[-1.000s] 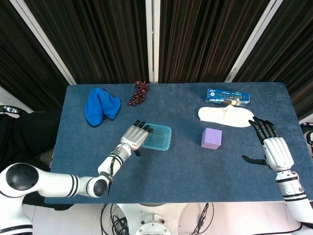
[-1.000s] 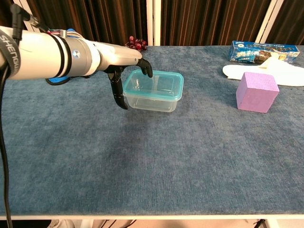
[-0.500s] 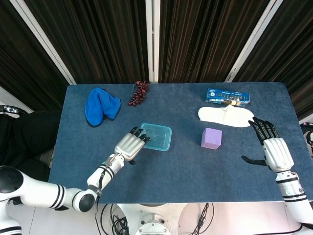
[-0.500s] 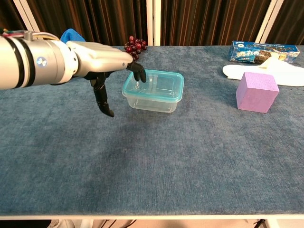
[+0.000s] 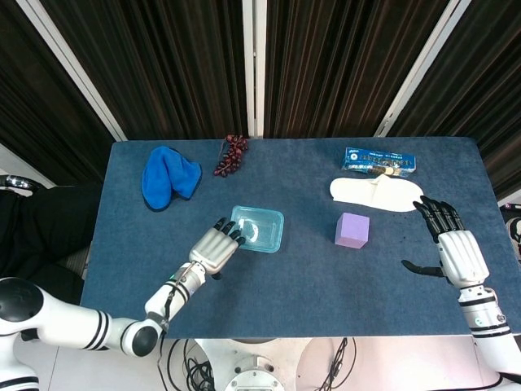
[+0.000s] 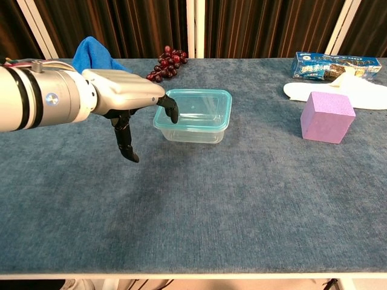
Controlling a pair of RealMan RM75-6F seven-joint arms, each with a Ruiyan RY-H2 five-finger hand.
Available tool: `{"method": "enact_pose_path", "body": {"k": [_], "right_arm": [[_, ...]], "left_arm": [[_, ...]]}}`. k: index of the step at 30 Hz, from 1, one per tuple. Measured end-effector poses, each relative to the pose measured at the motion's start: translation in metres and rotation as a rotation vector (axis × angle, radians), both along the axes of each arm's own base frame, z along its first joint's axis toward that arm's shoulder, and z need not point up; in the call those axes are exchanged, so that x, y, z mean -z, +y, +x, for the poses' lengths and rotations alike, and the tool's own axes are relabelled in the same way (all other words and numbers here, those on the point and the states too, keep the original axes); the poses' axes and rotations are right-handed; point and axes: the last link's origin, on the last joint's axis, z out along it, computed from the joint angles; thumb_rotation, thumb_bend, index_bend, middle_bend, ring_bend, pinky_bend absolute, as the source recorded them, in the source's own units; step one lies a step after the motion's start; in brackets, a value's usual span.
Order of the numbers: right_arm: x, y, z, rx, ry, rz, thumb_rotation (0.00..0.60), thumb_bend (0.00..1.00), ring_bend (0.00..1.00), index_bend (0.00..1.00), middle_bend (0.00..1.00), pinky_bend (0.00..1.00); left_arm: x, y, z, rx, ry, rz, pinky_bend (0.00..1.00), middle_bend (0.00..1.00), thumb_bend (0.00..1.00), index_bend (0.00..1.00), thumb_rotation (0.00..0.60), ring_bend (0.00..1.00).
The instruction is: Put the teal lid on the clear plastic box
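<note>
The table (image 5: 293, 269) is covered by a blue cloth surface and carries every item listed below.

The left hand (image 5: 213, 247) sits between 8 and 9 o'clock from the table centre, just beside the box. Its fingers are spread and hold nothing; in the chest view the hand (image 6: 124, 93) is held above the table with the thumb pointing down and the dark fingertips (image 6: 171, 109) at the box's near left corner. Contact with the box cannot be determined.

The right hand (image 5: 456, 244) is at 4 o'clock near the table's right edge, fingers apart, holding nothing. The chest view does not show it.

The clear plastic box (image 5: 257, 229) stands upright near the table centre, slightly toward 8 o'clock. The teal lid (image 6: 195, 110) sits on top of the box, its rim running around the box's upper edge.

The blue cloth (image 5: 168, 177) lies bunched at 10 o'clock. The white slipper (image 5: 376, 194) lies at 2 o'clock, with the blue snack pack (image 5: 379, 160) just beyond it toward the far edge. The purple cube (image 5: 352, 229) stands at 3 o'clock, near the slipper. The grapes (image 5: 232, 154) lie at 11 o'clock by the far edge.
</note>
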Motion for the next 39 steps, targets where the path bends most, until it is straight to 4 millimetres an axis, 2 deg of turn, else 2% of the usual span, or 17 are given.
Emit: {"method": "enact_pose_path", "body": {"k": [6, 10, 15, 18, 20, 23, 28, 33, 35, 39], "right_arm": [[0.0, 0.0, 0.0, 0.0, -0.001, -0.001, 0.6, 0.0, 0.0, 0.0, 0.0, 0.0], [-0.002, 0.0, -0.001, 0.004, -0.002, -0.004, 0.6, 0.0, 0.0, 0.0, 0.0, 0.0], [-0.006, 0.0, -0.005, 0.018, 0.006, 0.006, 0.6, 0.01, 0.0, 0.0, 0.0, 0.0], [-0.009, 0.0, -0.009, 0.038, 0.017, 0.028, 0.6, 0.03, 0.0, 0.0, 0.0, 0.0], [-0.012, 0.0, -0.012, 0.051, 0.019, 0.035, 0.6, 0.03, 0.0, 0.0, 0.0, 0.0], [-0.017, -0.001, -0.018, 0.065, 0.018, 0.031, 0.6, 0.03, 0.0, 0.0, 0.0, 0.0], [-0.023, 0.003, -0.022, 0.055, 0.026, 0.015, 0.6, 0.03, 0.0, 0.0, 0.0, 0.0], [-0.027, 0.013, -0.025, 0.049, 0.033, -0.015, 0.6, 0.03, 0.0, 0.0, 0.0, 0.0], [-0.029, 0.02, -0.028, 0.05, 0.031, -0.03, 0.6, 0.03, 0.0, 0.0, 0.0, 0.0], [-0.031, 0.035, -0.035, 0.074, 0.031, -0.045, 0.6, 0.04, 0.0, 0.0, 0.0, 0.0]], "left_arm": [[0.0, 0.002, 0.003, 0.0, -0.022, 0.011, 0.0, 0.19, 0.0, 0.24, 0.6, 0.0], [-0.01, 0.006, 0.009, -0.001, -0.084, 0.045, 0.0, 0.18, 0.0, 0.24, 0.6, 0.0], [-0.036, 0.017, 0.008, -0.039, -0.224, 0.133, 0.0, 0.18, 0.0, 0.23, 0.6, 0.0], [-0.059, 0.027, -0.005, -0.085, -0.308, 0.222, 0.0, 0.18, 0.0, 0.23, 0.6, 0.0], [-0.076, 0.033, -0.023, -0.12, -0.353, 0.305, 0.0, 0.17, 0.0, 0.23, 0.6, 0.0], [-0.103, 0.037, -0.055, -0.156, -0.388, 0.419, 0.0, 0.1, 0.0, 0.2, 0.6, 0.0], [-0.136, 0.028, -0.109, -0.21, -0.386, 0.526, 0.0, 0.09, 0.0, 0.18, 0.6, 0.0], [-0.174, -0.001, -0.169, -0.229, -0.357, 0.688, 0.0, 0.09, 0.0, 0.18, 0.6, 0.0], [-0.184, -0.02, -0.191, -0.245, -0.344, 0.719, 0.0, 0.09, 0.0, 0.18, 0.6, 0.0], [-0.195, -0.053, -0.221, -0.282, -0.33, 0.746, 0.0, 0.09, 0.0, 0.18, 0.6, 0.0]]}}
